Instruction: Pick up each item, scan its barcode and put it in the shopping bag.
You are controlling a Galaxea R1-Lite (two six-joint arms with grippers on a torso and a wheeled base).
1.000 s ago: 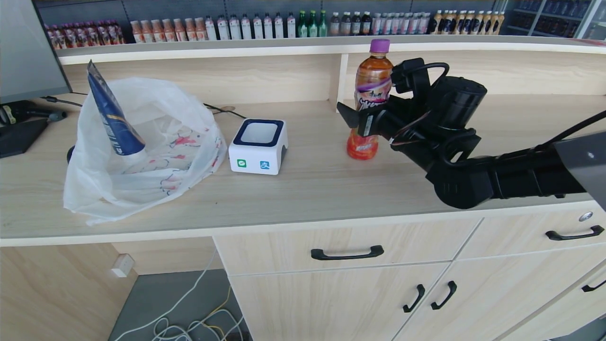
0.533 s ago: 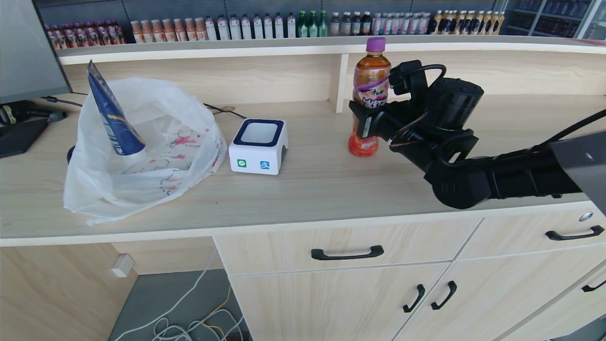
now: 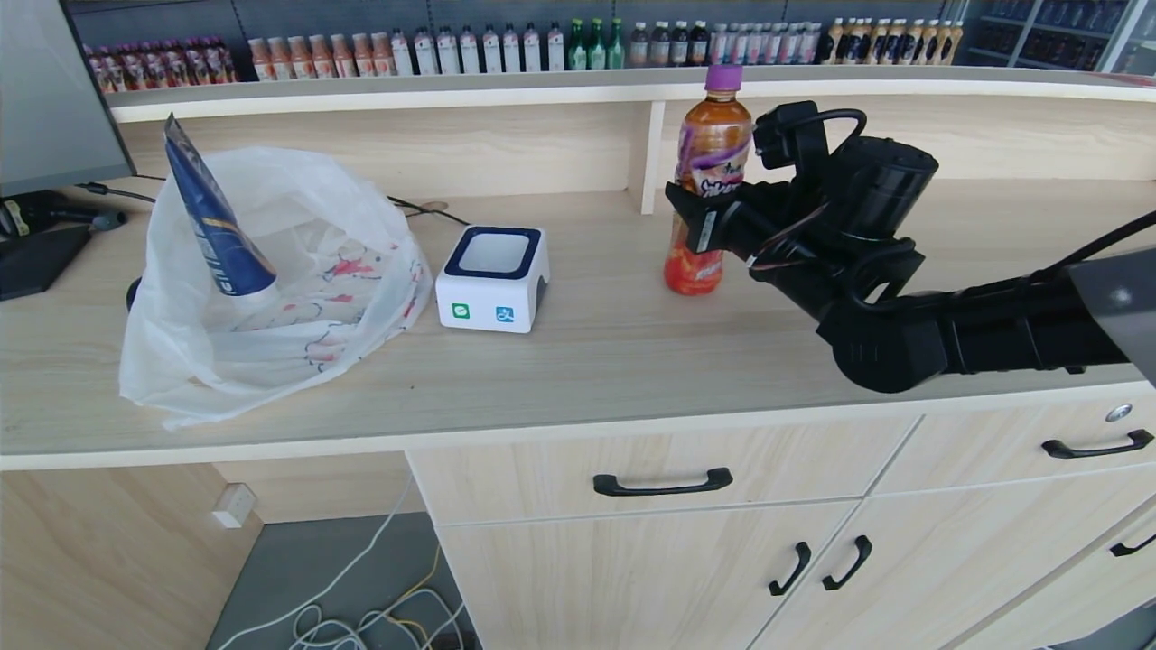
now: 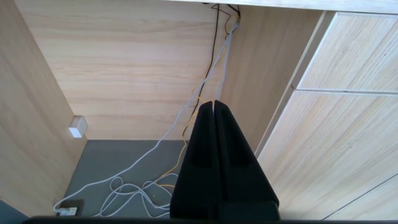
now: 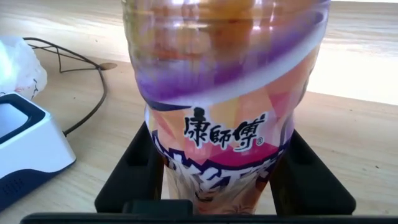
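My right gripper (image 3: 713, 212) is shut on an orange drink bottle (image 3: 705, 185) with a purple cap and holds it upright, its base just above the counter (image 3: 587, 361). From the right wrist the bottle (image 5: 227, 99) stands between both black fingers (image 5: 134, 171). The white barcode scanner (image 3: 493, 277) with a dark-rimmed window sits left of the bottle. Further left the translucent shopping bag (image 3: 298, 271) lies open with a blue tube (image 3: 215, 217) sticking up out of it. My left gripper (image 4: 214, 109) hangs shut below the counter beside the cabinet side, holding nothing.
A raised wooden shelf (image 3: 578, 90) runs behind the counter, with a vertical divider (image 3: 647, 153) just behind the bottle. Cables (image 3: 424, 212) trail behind the scanner. A monitor (image 3: 45, 90) and handheld scanner (image 3: 36, 217) stand at the far left. Drawers with black handles (image 3: 662, 484) are below.
My right gripper closed on the bottle and lifted it slightly off the counter, shifting it a little up. The bag and scanner stayed put.
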